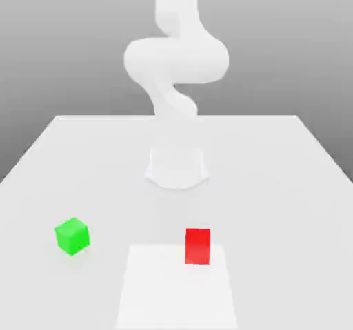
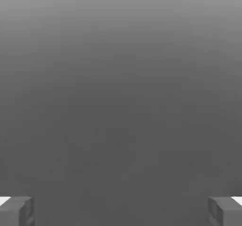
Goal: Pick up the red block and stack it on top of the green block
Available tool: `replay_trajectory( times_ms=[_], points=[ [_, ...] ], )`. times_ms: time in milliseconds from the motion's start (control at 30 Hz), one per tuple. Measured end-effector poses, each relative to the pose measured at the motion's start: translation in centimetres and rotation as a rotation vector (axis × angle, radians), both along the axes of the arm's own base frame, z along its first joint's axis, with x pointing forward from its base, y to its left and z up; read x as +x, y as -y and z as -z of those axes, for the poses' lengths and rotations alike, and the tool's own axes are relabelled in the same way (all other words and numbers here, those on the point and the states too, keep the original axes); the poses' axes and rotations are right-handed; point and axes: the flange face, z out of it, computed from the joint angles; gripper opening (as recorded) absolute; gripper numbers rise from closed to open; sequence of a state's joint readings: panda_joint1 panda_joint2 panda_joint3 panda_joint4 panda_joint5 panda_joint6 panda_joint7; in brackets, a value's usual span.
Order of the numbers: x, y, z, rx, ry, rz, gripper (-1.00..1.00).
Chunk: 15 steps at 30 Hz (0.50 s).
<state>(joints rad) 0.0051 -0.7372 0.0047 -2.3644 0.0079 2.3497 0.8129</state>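
My gripper (image 2: 121,211) is spread wide with nothing between the fingers; only the two grey fingertips (image 2: 16,211) poke into the hand view, the rest cut off at the frame edges over plain grey. In the exterior view my arm (image 1: 176,60) is a washed-out white shape, cut off at the top edge. Red block (image 1: 197,245) sits on the table (image 1: 276,184), on the far edge of a paler square patch (image 1: 176,287). Green block (image 1: 72,235) is well apart from the red block, toward the exterior view's left. No writing readable on either.

red block (image 1: 197,245) and green block (image 1: 72,235) well apart, unobstructed.
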Motion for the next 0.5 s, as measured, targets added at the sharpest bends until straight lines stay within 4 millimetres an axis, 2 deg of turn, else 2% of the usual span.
replay_trajectory(
  times_ms=[133,267,400,500],
  points=[
    [3.5,-1.0,9.9,0.019,-0.149,0.005,0.00],
    [4.5,-2.0,19.9,0.030,-0.298,0.013,0.00],
    [3.0,-2.9,30.0,0.030,-0.454,0.026,0.00],
    [0.1,-3.5,37.7,0.023,-0.584,0.039,0.00]
  ],
)
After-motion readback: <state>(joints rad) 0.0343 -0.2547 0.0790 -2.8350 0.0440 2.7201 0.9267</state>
